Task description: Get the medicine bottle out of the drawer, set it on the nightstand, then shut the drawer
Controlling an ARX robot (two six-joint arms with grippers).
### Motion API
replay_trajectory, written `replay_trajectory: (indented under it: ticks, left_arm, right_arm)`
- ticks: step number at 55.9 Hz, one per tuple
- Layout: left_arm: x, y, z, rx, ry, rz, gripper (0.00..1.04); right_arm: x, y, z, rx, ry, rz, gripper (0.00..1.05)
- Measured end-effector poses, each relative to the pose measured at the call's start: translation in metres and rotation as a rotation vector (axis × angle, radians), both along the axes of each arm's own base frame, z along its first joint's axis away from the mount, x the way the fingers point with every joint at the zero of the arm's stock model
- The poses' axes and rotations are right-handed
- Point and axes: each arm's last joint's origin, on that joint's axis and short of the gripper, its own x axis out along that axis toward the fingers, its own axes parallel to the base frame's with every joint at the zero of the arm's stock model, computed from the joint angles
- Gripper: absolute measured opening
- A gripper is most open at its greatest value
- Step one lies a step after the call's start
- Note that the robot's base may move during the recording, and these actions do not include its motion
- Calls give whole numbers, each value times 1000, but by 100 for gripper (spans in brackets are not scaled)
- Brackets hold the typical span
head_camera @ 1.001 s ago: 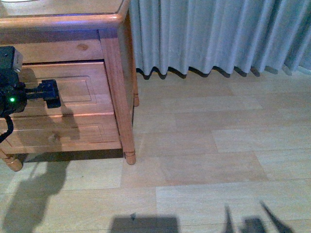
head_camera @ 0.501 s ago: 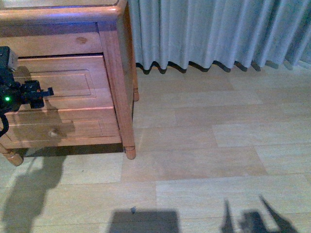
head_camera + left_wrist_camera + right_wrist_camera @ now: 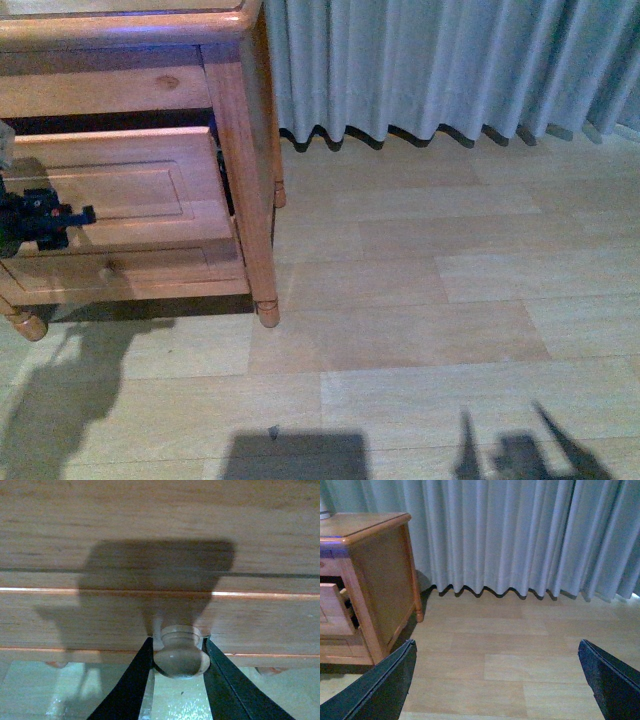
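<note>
The nightstand (image 3: 243, 150) stands at the left, and its side also shows in the right wrist view (image 3: 380, 575). Its taller drawer (image 3: 130, 185) is pulled partly out, with a dark gap above its front. My left gripper (image 3: 45, 215) is shut on the drawer knob (image 3: 181, 653), with a black finger (image 3: 131, 680) on each side, in front of the panel front (image 3: 160, 555). My right gripper (image 3: 495, 685) is open and empty above the floor, away from the nightstand. The medicine bottle is out of view, and the drawer's inside is hidden.
A grey curtain (image 3: 450, 65) hangs to the floor behind and to the right of the nightstand. Pale wood-plank floor (image 3: 420, 300) lies in front. The edge of a white object (image 3: 324, 510) shows on the nightstand top.
The drawer has slid outward and a dark gap has opened above its front. My left gripper has moved left and toward the camera with the knob.
</note>
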Motion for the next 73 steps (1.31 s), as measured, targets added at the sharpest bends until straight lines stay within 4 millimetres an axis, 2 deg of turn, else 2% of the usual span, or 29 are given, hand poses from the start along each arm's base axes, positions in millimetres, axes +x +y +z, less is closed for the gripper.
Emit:
replay_trajectory:
  ticks: [19,27,31,36,44,52,56,63,71,73]
  left_arm:
    - [-118,-11,-9,2,42,24,25]
    - [-152,-14,-12,-4,62,31,25]
    - [-160,-15,-12,-13,67,24,37]
    - [-172,-17,-15,-30,103,-2,57]
    - [-177,-9,-10,-32,130,35,78]
    - [-186,12,15,-52,131,100,100]
    - [-192,19,33,-82,119,109,97]
    - [-207,23,80,-107,60,82,98]
    - [-232,11,151,-122,-73,3,98]
    - [-243,3,168,-75,-175,13,93]
  right_arm:
    - [0,0,0,0,0,0,98]
    - [0,0,0,0,0,0,98]
    - [0,0,0,0,0,0,98]
    - [0,0,0,0,0,0,98]
    - [0,0,0,0,0,0,98]
    - [0,0,0,0,0,0,98]
    - [0,0,0,0,0,0,98]
    - [0,0,0,0,0,0,98]
    - [0,0,0,0,0,0,98]
    - [0,0,0,0,0,0,98]
